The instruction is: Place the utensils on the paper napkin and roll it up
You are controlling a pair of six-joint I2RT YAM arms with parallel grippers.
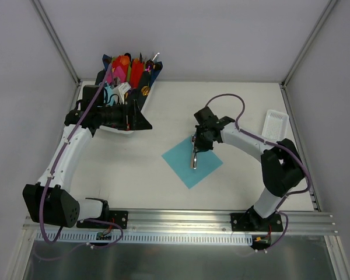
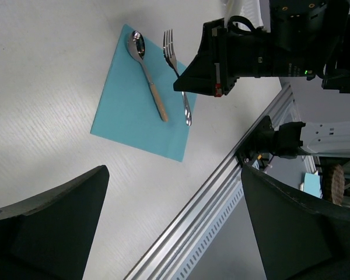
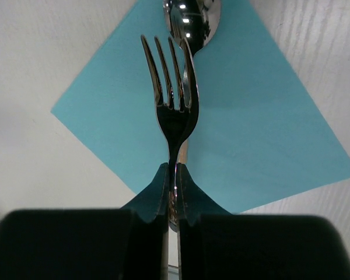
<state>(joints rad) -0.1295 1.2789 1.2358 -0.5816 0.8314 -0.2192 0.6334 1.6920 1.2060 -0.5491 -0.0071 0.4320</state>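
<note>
The teal paper napkin (image 1: pixel 186 166) lies flat on the table in front of the right arm. A silver spoon (image 2: pixel 141 55) lies on it. My right gripper (image 1: pixel 197 144) is shut on the handle of a silver fork (image 3: pixel 172 111) and holds it low over the napkin (image 3: pixel 256 122), beside and partly over the spoon (image 3: pixel 192 17). I cannot tell whether the fork touches the paper. In the left wrist view the fork (image 2: pixel 174 58) runs parallel to the spoon on the napkin (image 2: pixel 128 116). My left gripper (image 2: pixel 174 175) is open and empty, at the back left (image 1: pixel 141 116).
A white tray (image 1: pixel 119 129) at the back left holds several coloured napkin bundles and gold cutlery, under my left arm. A small white basket (image 1: pixel 275 123) stands at the right edge. The metal rail (image 1: pixel 181 219) runs along the near edge.
</note>
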